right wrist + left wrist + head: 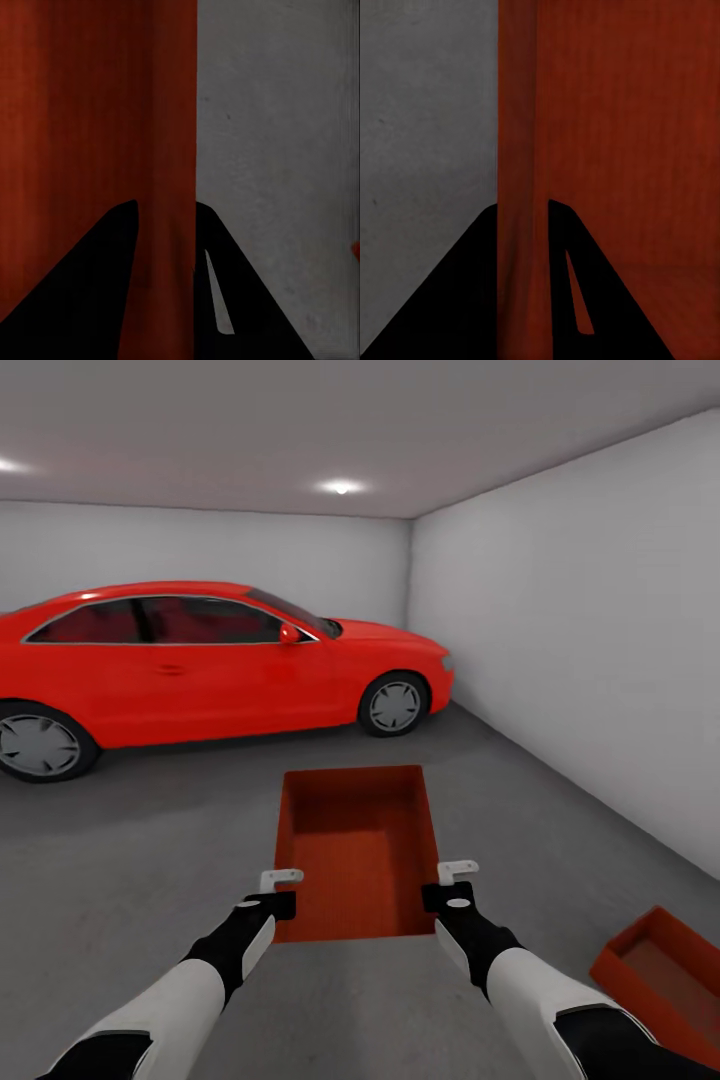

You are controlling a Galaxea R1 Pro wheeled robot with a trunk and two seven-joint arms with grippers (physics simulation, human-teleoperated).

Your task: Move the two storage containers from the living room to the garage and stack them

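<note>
In the garage, one red-orange storage container point(358, 850) sits straight ahead of me in the head view, open side up, held between both arms. My left gripper point(283, 905) is shut on its left wall near the front corner. In the left wrist view that wall point(521, 112) runs between the two black fingers point(457, 300) of the left gripper point(523, 225). My right gripper point(437, 897) is shut on the right wall point(169, 112), which is pinched in the right gripper point(166, 225). Whether the box touches the floor I cannot tell. The second storage container point(660, 975) lies on the dark grey floor point(150, 860) at lower right.
A red car point(200, 660) is parked across the garage behind the held box. A pale grey wall point(600, 640) runs along the right side. Open concrete lies to the left and between the box and the car.
</note>
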